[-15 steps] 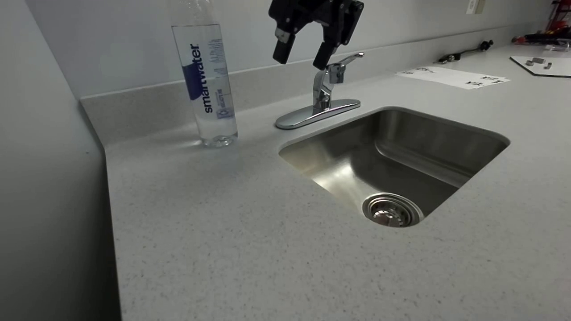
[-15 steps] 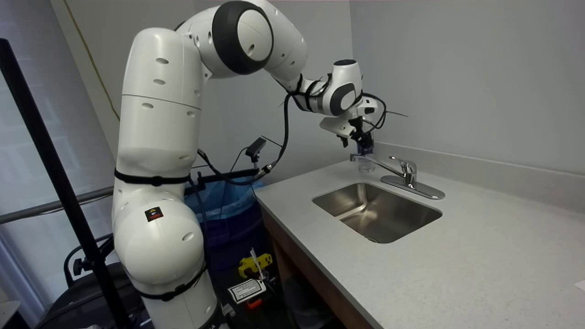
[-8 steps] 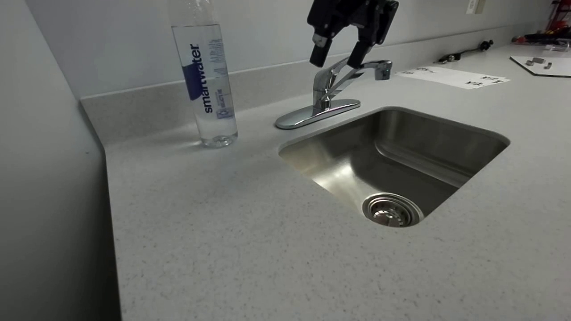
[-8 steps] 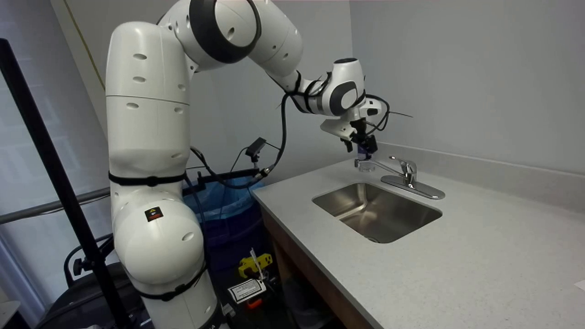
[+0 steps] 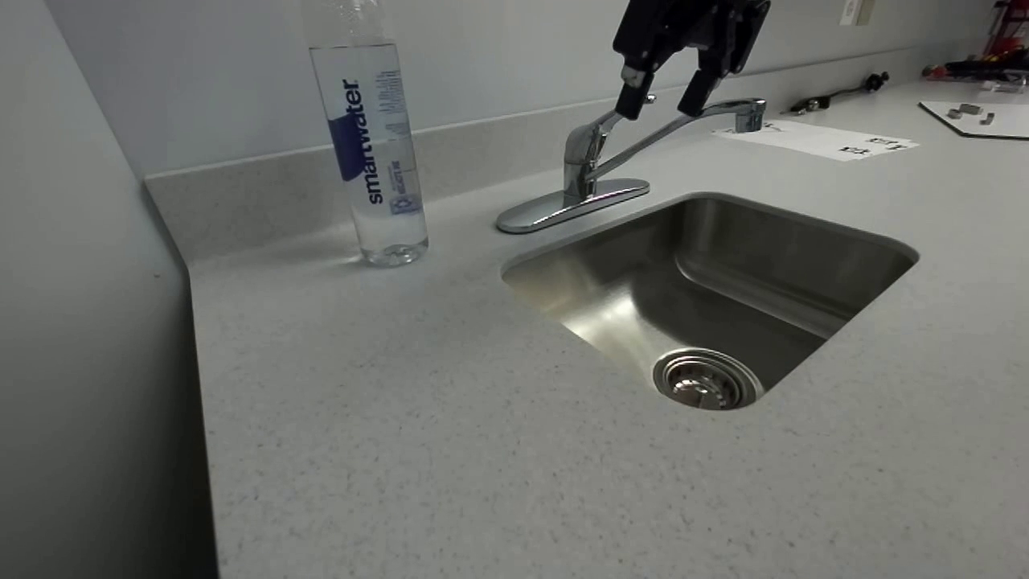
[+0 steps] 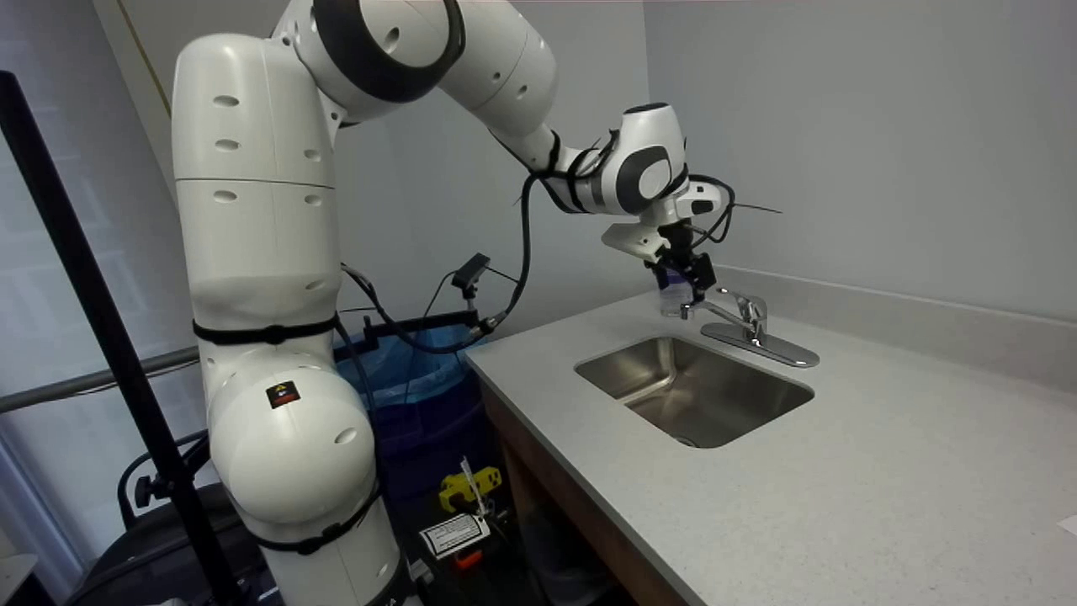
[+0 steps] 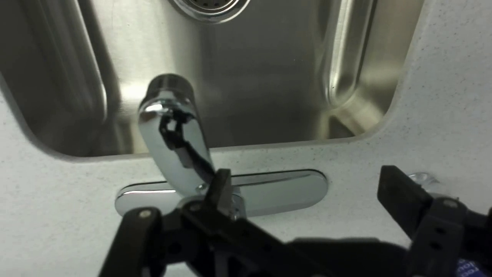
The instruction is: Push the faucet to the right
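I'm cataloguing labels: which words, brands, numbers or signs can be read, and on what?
"smartwater": on the clear bottle, running up its side; finer print too small.
White tag low in an exterior view: print too small.
Dark sticker on the robot arm: too small.
White sheet on the counter: dark marks, unreadable.
Blue patch, lower right in the wrist view: lettering cut off and blurred.
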Action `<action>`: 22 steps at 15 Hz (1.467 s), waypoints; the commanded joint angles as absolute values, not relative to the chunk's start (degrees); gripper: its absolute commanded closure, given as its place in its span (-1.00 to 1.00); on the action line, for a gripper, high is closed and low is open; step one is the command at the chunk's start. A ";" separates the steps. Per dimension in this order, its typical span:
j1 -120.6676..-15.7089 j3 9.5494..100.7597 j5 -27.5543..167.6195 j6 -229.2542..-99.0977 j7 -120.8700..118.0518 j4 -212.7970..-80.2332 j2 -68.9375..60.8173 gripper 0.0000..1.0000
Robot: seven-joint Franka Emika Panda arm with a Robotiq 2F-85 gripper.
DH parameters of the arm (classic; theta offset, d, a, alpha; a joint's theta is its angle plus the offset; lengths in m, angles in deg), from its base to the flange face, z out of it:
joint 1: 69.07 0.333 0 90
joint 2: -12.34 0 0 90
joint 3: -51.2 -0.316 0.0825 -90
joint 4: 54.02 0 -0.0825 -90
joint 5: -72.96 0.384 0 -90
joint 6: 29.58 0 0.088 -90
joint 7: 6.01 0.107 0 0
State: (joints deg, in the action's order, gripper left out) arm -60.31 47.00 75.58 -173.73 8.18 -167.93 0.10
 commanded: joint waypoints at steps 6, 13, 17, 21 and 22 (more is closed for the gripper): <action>-61.52 51.39 69.66 -171.86 14.12 -167.03 0.85 -1.00; -62.90 54.75 65.86 -171.72 17.09 -163.64 -0.48 -1.00; -63.29 55.16 66.25 -171.97 17.08 -162.55 -0.60 -1.00; -63.17 53.56 68.25 -173.27 15.06 -163.04 0.70 -1.00; -63.06 53.19 68.28 -173.61 14.91 -163.11 1.05 -1.00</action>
